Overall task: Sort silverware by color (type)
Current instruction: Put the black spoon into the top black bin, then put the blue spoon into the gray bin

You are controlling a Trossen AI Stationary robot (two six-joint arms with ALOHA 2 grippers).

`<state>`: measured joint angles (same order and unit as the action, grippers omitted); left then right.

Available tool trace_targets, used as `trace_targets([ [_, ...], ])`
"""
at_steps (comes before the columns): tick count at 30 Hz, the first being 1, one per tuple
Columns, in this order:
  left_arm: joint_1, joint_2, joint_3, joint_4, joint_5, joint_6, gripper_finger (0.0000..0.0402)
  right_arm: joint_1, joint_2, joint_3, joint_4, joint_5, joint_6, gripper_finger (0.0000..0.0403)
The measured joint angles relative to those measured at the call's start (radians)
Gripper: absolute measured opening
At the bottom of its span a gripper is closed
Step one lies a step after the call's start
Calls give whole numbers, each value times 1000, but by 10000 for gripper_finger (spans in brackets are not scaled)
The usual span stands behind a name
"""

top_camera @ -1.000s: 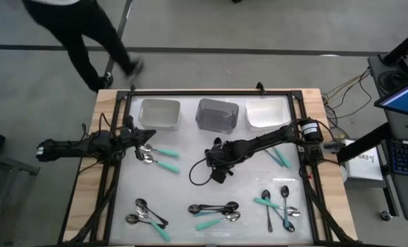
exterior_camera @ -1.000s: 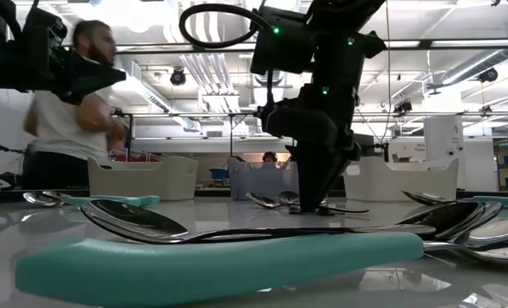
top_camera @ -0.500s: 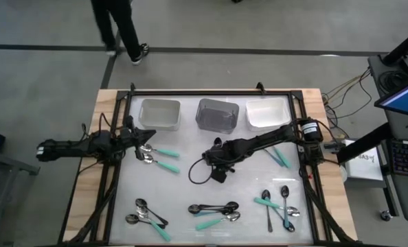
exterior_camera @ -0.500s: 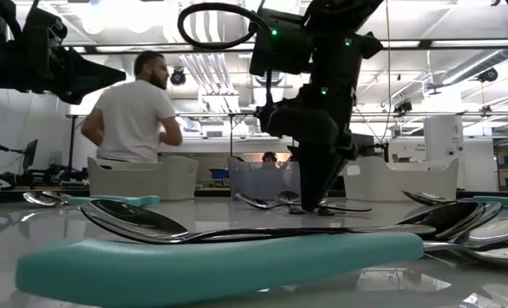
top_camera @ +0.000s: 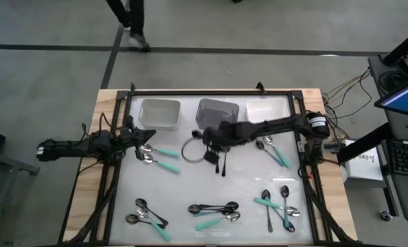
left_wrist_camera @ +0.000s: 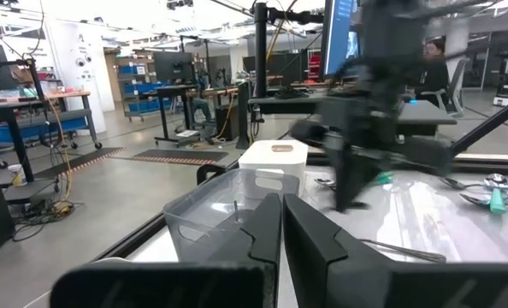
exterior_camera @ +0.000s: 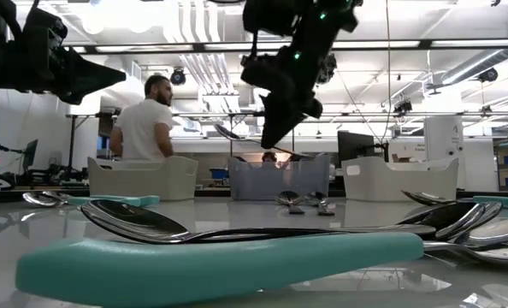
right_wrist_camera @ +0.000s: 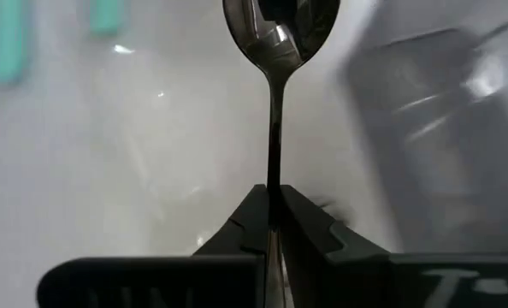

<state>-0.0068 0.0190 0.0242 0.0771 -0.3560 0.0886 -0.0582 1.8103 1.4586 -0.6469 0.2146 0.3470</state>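
One black spoon [right_wrist_camera: 275, 103] lengthwise from right claw [right_wrist_camera: 273, 224]

Three bins [top_camera: 218, 103] at twelve o'clock; two arms [top_camera: 80, 146] from nine and three; one black spoon [right_wrist_camera: 272, 34] aloft; remaining spoons [top_camera: 167, 165] overlap, uncountable.

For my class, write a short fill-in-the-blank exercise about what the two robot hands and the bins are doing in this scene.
1. The right hand is shut on a glossy black ____, held by its handle.
2. Along the table's far edge stand ____ small rectangular bins.
3. The left hand is ____ and holds nothing.
4. Beyond the table, a person in a ____ shirt stands.

Missing words: spoon; three; shut; white
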Motion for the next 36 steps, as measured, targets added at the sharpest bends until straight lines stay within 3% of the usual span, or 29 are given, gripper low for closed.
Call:
trace_targets([
  [17,0,1,0,-4,0,0,0,-323,4,31,-20,8,-99,9],
  [31,0,1,0,-3,0,0,0,-326,30,31,-63,-15,-76,63],
  [36,0,1,0,-3,0,0,0,-302,-9,56,-132,-95,-15,69],
])
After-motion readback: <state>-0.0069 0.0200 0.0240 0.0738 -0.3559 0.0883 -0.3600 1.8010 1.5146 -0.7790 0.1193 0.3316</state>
